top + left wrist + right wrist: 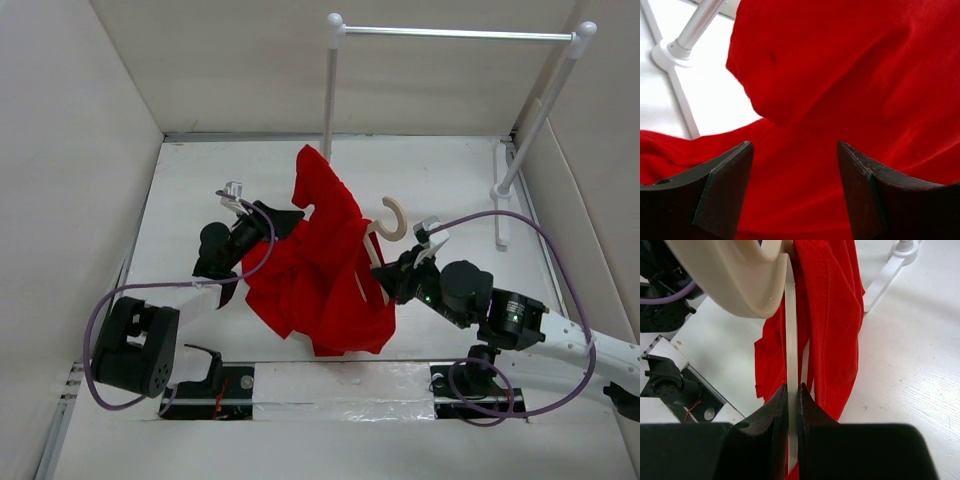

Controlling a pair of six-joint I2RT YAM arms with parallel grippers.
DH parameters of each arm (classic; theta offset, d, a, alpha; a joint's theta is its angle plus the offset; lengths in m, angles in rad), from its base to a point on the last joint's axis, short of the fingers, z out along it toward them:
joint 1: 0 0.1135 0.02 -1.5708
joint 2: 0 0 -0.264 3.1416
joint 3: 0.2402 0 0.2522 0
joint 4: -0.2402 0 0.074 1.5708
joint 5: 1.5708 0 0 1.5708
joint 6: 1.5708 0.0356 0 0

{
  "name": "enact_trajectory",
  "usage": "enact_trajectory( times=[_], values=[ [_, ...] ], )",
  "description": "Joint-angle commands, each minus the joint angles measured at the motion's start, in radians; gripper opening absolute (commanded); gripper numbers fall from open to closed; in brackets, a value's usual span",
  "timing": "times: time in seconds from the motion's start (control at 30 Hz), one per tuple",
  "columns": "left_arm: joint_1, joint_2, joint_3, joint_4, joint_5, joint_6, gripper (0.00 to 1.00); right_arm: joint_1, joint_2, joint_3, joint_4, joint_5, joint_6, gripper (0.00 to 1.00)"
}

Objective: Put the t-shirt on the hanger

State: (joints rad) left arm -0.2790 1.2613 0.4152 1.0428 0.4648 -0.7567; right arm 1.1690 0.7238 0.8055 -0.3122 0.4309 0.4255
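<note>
A: Biggest first, what was there?
B: Flat white tabletop [200, 190], w/ a tall white rack w/ metal rail [450, 33] at the far right.
A: And the shirt?
B: Bright red soft cloth t-shirt [320, 270] hung crumpled over mid-tabletop, draped on a pale cream round-hooked clothes hanger [393, 218]. Hook stuck out at the shirt's upper right.
A: Who held the hanger?
B: Right jaws. Narrow, clamped on the hanger's thin cream bar, red cloth just beside it.
A: Left jaws?
B: Wide apart at the t-shirt's left side. Red cloth filled the view beyond them, nothing pinched btw them.
</note>
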Motion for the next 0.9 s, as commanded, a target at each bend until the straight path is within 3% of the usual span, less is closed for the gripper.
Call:
enact_trajectory(
  times=[0.0,0.2,0.6,0.87],
  values=[
    [0.001,0.047,-0.026,0.325,0.037,-0.114,0.64,-0.008,-0.023,0.057,0.099,-0.046,-0.016,0.0],
    [-0.008,0.125,-0.032,0.513,-0.008,-0.179,0.61,-0.008,-0.034,0.037,0.114,-0.087,-0.001,0.0],
    [-0.008,0.056,0.02,0.47,-0.092,-0.115,0.57,-0.017,-0.067,0.006,0.096,-0.11,0.029,0.0],
    [-0.008,0.053,0.1,0.433,-0.008,-0.096,0.52,-0.017,-0.053,0.004,0.097,-0.129,0.038,0.0]
  ],
)
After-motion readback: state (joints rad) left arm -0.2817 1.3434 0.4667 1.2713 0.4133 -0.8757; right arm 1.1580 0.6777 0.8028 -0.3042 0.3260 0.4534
